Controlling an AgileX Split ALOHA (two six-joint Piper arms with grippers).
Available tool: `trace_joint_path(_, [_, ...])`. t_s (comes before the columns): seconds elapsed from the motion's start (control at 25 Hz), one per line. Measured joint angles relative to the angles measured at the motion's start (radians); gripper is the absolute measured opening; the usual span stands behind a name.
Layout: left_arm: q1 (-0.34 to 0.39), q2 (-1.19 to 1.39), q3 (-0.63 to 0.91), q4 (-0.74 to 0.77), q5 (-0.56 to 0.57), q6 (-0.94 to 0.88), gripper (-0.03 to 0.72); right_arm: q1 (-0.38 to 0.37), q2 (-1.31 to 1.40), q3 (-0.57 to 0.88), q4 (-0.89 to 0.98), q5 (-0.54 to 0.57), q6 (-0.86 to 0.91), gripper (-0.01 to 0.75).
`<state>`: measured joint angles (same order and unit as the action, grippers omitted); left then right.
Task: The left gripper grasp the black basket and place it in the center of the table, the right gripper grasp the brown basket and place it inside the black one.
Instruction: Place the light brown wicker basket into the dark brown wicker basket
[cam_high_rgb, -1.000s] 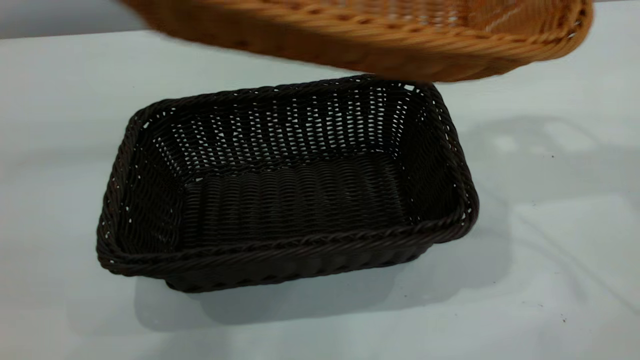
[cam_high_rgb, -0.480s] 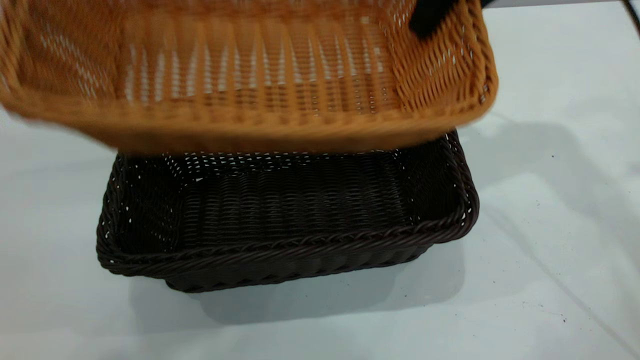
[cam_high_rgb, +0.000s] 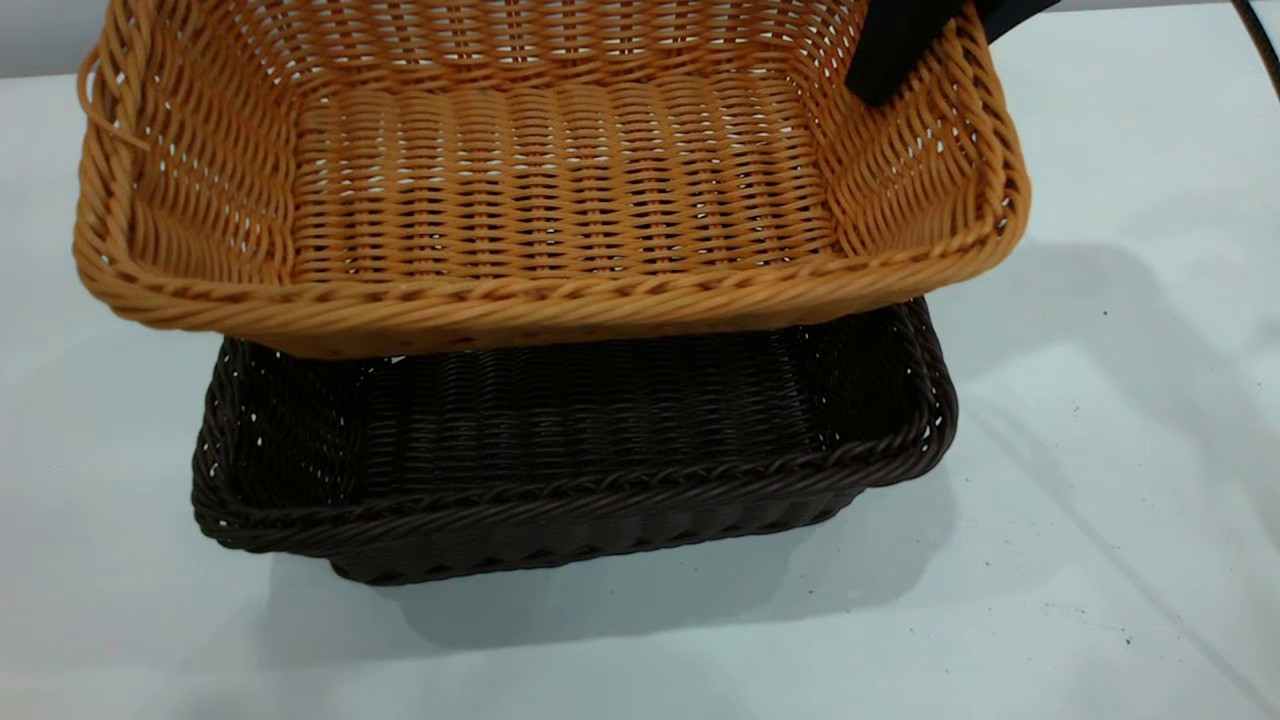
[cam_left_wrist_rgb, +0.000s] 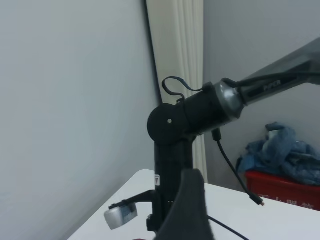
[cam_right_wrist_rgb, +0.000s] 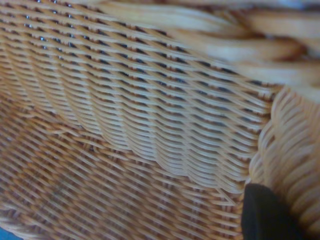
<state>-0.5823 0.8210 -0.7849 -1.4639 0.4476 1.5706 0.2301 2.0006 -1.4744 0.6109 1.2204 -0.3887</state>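
- Right gripper (cam_high_rgb: 905, 50): black finger sat inside the right short wall of the orange-tan woven wicker tray basket (brown basket) (cam_high_rgb: 560, 190), at the far right corner, clamped on that wall; basket was off the surface with nothing else carrying it.
- Right wrist view: one dark fingertip (cam_right_wrist_rgb: 267, 215) pressed against the tan weave (cam_right_wrist_rgb: 150, 115). Second finger not visible, presumably on the outer face of the wall.
- Brown basket hung left from the gripper, open side up, tilted so its near long rim faced the camera. Small loop on the short end farthest from the gripper.
- Dark brown-black woven wicker tray basket (black basket) (cam_high_rgb: 600, 470) was directly below the gripper's load, flat on the pale grey-white matte table (cam_high_rgb: 1100, 500). The tan basket covered its far half; near rim and part of the floor showed.
- The two baskets looked apart, not nested; contact at the far side could not be judged.
- Left gripper (cam_left_wrist_rgb: 187, 210): raised, away from both baskets, pointing toward the other arm's forearm and wrist. One dark finger in shot; finger state not readable.
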Motion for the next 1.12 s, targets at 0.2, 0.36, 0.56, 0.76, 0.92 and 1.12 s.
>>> trace_joint_path(0.2, [0.0,0.001,0.0,0.0,-0.016,0.0,0.572,0.0,0.034,0.0,0.004,0.0,0.0,0.106])
trace_joint_path(0.36, [0.0,0.001,0.0,0.0,-0.02,0.0,0.572,0.001,0.061,0.0,0.012,-0.002,0.0,0.106])
trace_joint_path(0.56, [0.0,0.001,0.0,0.0,-0.021,0.0,0.572,0.001,0.087,0.001,0.012,0.0,0.0,0.106])
trace_joint_path(0.76, [0.0,0.001,0.0,0.0,-0.029,0.0,0.572,0.001,0.098,0.001,0.01,0.0,0.0,0.106])
trace_joint_path(0.92, [0.0,0.001,0.0,0.0,-0.06,0.0,0.572,0.011,0.101,0.001,0.005,-0.001,0.015,0.106])
trace_joint_path(1.12, [0.0,0.001,0.0,0.0,-0.06,0.0,0.572,0.031,0.101,0.001,-0.013,0.001,0.015,0.106])
